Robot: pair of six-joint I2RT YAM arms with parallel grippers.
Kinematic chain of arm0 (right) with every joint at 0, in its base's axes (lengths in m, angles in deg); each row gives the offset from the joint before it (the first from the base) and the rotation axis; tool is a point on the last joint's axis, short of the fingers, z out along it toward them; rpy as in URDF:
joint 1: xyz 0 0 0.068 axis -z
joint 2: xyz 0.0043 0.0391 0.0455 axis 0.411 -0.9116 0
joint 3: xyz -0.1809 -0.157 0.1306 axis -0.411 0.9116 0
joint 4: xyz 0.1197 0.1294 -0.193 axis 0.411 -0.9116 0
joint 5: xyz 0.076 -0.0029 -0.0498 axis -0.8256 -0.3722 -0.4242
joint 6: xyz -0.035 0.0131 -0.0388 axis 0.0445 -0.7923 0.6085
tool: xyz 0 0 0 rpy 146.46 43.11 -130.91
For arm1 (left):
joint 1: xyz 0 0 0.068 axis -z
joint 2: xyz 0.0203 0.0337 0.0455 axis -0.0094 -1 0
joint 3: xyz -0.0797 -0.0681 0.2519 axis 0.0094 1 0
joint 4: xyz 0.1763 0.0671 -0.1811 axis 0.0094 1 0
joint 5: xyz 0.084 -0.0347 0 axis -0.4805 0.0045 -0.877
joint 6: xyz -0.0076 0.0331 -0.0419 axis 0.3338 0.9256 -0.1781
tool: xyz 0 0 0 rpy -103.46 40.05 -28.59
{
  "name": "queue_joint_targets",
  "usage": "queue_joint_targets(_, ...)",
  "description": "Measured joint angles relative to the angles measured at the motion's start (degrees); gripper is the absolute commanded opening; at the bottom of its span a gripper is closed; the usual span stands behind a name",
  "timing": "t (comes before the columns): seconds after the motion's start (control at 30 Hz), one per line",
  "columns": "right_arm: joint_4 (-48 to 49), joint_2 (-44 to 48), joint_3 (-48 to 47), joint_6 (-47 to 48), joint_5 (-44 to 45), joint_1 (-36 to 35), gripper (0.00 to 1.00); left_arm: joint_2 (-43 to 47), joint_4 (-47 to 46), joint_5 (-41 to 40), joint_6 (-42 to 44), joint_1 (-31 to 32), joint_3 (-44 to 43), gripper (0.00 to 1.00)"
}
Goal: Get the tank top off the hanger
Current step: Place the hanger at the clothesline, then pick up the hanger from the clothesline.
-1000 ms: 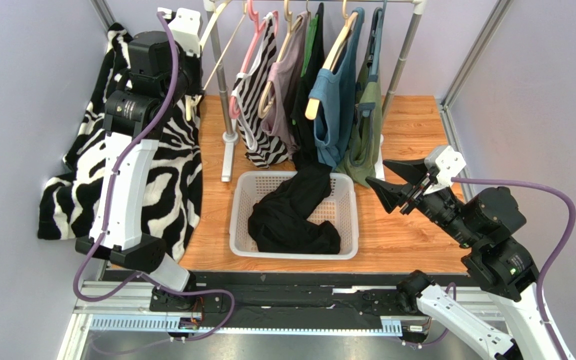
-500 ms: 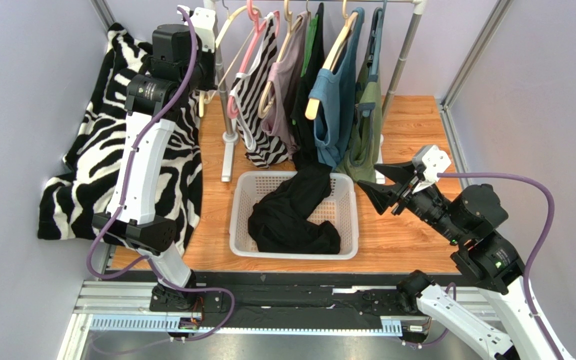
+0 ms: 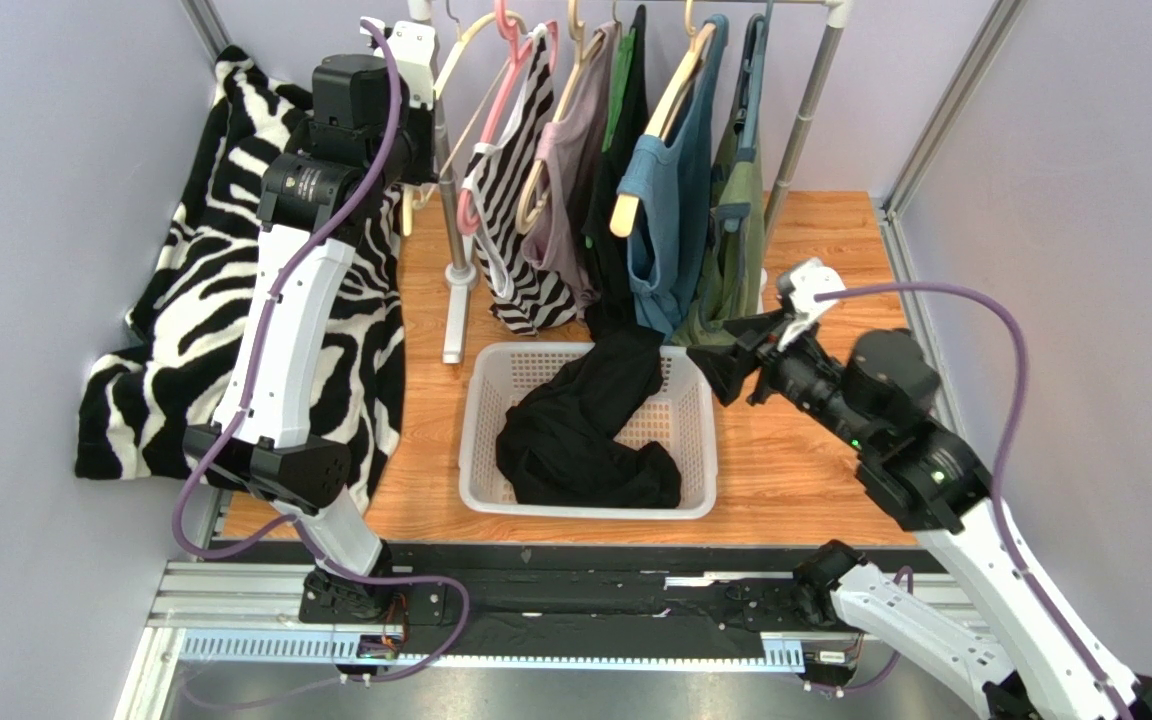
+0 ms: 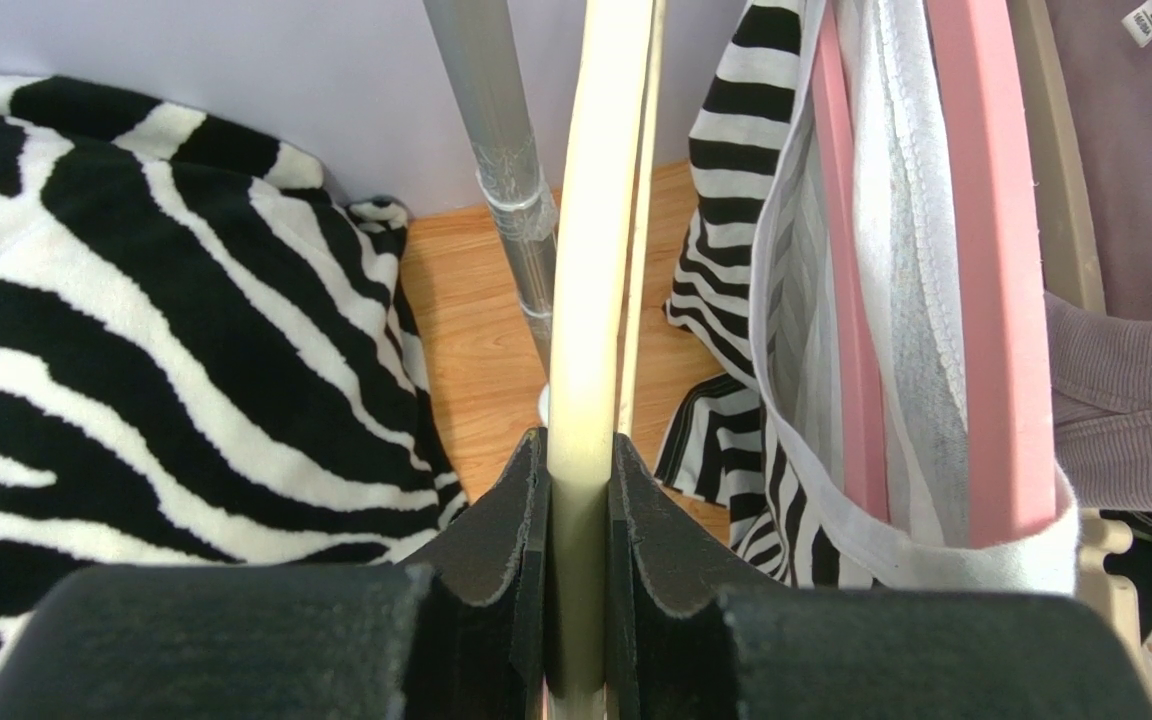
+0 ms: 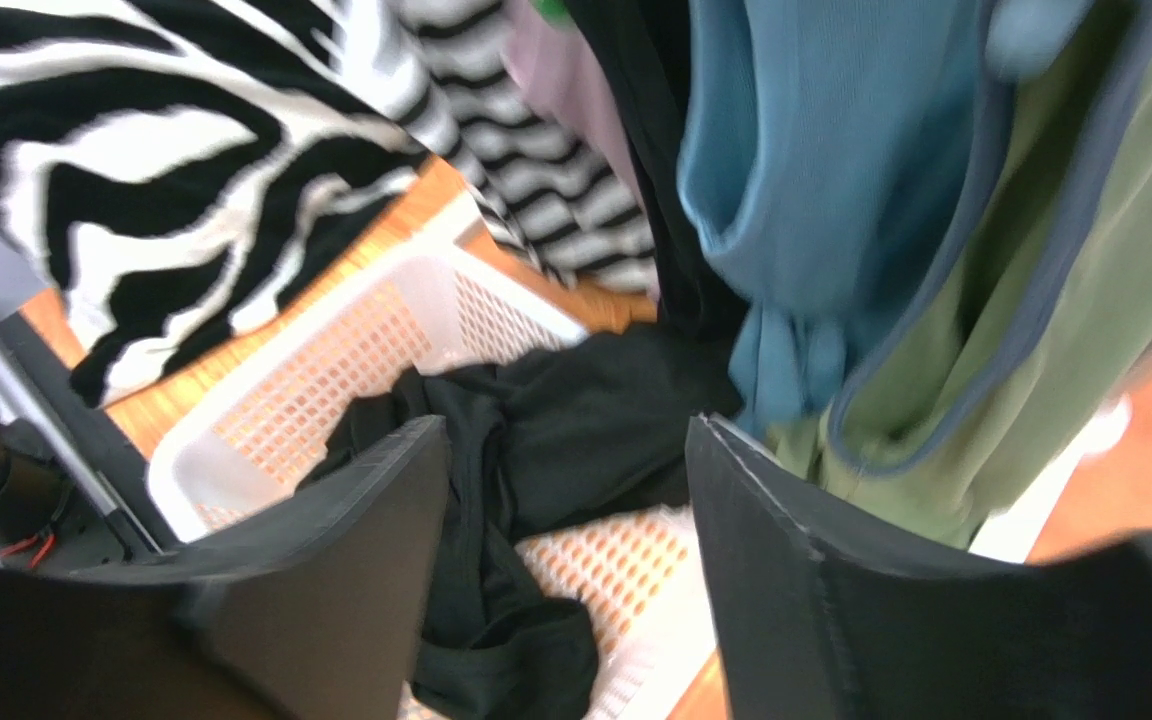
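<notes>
We see our left tool (image 4: 579, 450) pinching the bare cream hanger (image 4: 597, 225) beside the rack pole. Our right tool (image 5: 567, 435) stands spread just beside the hanging olive-green tank top (image 3: 732, 293), above the white mesh basket (image 5: 312, 405).
</notes>
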Motion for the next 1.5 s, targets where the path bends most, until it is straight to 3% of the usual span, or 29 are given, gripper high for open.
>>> queue_joint_targets(0.03,0.28,-1.11,0.74,-0.98,0.92,0.0,0.72,0.13,0.07,0.02,0.02,0.0,0.02,0.28)
queue_joint_targets(0.07,0.35,-1.92,1.4,-1.81,1.53,0.0,0.73,0.24,0.11,0.04,0.04,0.0,0.04,0.47)
queue_joint_targets(0.17,0.39,-5.01,4.11,-4.28,4.44,0.0,0.73,0.66,0.61,0.26,0.76,0.0,0.07,0.7)
queue_joint_targets(0.27,0.83,-6.78,6.54,-6.51,7.39,0.0,0.73,1.57,1.22,0.26,1.77,0.0,0.13,0.84)
queue_joint_targets(0.4,2.93,-8.28,8.85,-9.03,10.1,0.0,0.73,5.07,1.73,0.44,2.67,0.0,0.28,0.96)
queue_joint_targets(0.63,11.17,-15.54,12.81,-14.08,11.82,-0.46,0.71,15.02,2.95,5.18,3.19,0.0,-1.55,0.97)
queue_joint_targets(0.9,16.46,-31.74,13.14,-17.49,14.64,-3.72,0.66,20.02,2.8,14.16,2.95,0.15,-3.63,0.98)
queue_joint_targets(1.1,17.53,-36.5,12.52,-19.54,16.85,-5.05,0.56,20.72,2.43,15.61,3.17,0.15,2.03,0.99)
queue_joint_targets(1.33,22.97,-40.09,10.93,-20.37,21.97,-5.77,0.51,22.4,2.27,16.85,3.39,0.15,7.54,0.98)
queue_joint_targets(1.43,25.2,-42.4,10.16,-19.8,24.39,-6.64,0.42,24.04,2.21,17.35,3.37,0.15,9.05,0.98)
queue_joint_targets(1.47,26.05,-43.1,10.03,-19.67,25.05,-6.95,0.28,24.55,2.12,17.51,3.37,0.15,9.38,0.98)
queue_joint_targets(1.5,26.8,-43.76,9.99,-19.43,25.62,-7.23,0.2,25.0,1.97,17.66,3.37,0.15,9.68,0.98)
